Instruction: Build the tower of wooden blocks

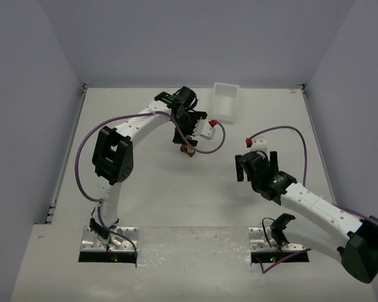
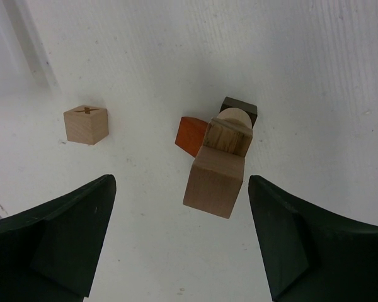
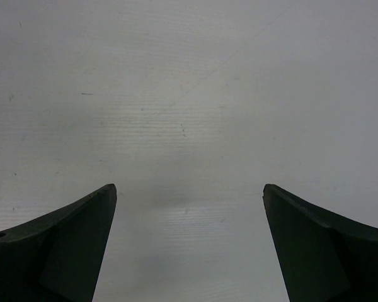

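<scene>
The wood block tower point(image 2: 217, 173) stands on the table below my left gripper point(image 2: 183, 189). Its top is a light tan cube, over a striped tan block, a round pale piece and a dark brown block point(image 2: 240, 108). An orange-brown block point(image 2: 190, 135) sits at its left side. A loose light tan cube point(image 2: 85, 124) lies apart behind the tower. My left gripper is open, its jaws wide on either side of the tower's top, touching nothing. In the top view it hangs over the tower point(image 1: 188, 150). My right gripper point(image 3: 189, 189) is open and empty over bare table point(image 1: 257, 165).
A white rectangular plastic tray point(image 1: 225, 102) stands at the back of the table, right of the left arm's wrist. Grey walls close in the table on three sides. Purple cables loop from both arms.
</scene>
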{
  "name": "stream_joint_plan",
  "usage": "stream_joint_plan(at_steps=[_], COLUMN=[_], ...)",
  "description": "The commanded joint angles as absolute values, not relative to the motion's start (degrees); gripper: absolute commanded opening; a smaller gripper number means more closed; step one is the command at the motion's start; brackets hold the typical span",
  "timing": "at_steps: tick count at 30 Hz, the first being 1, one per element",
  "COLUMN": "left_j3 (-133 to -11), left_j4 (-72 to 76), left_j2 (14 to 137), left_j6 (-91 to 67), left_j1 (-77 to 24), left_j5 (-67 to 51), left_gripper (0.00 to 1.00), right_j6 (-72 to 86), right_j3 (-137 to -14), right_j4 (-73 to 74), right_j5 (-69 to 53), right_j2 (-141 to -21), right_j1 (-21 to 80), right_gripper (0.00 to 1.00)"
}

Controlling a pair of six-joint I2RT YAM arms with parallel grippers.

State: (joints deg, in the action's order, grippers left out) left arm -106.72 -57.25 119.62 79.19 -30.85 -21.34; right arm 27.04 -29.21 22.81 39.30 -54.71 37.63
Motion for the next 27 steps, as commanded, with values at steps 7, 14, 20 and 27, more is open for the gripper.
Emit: stream_joint_plan(at_steps=[7,14,20,27], left_j3=[-102.5,-93.7,-80.7,-68.3], left_j4=[-52.0,-29.8,-8.8,-15.1], left_j2=[103.1,91.3,79.4,75.7], left_j6=[70.0,42.1,0.9,-25.5], left_j1=[-31.4,-31.5,-31.1,-28.6], left_j5=[-31.2,-28.1,-0.2,25.2], left_gripper=[1.00,1.00,1.00,1.00], right_j6=[25.0,24.5,27.2,34.3], right_j3=[-30.3,-33.6,-41.4,-48.1], right_j4=[17.2,10.1,9.4,10.2], right_j5=[35.2,17.3,11.0,11.6], right_j2=[-51.8,-56.6,-65.6,-74.7], right_j1=[37.6,27.2,25.8,25.8], right_gripper=[0.99,0.99,0.99,0.99])
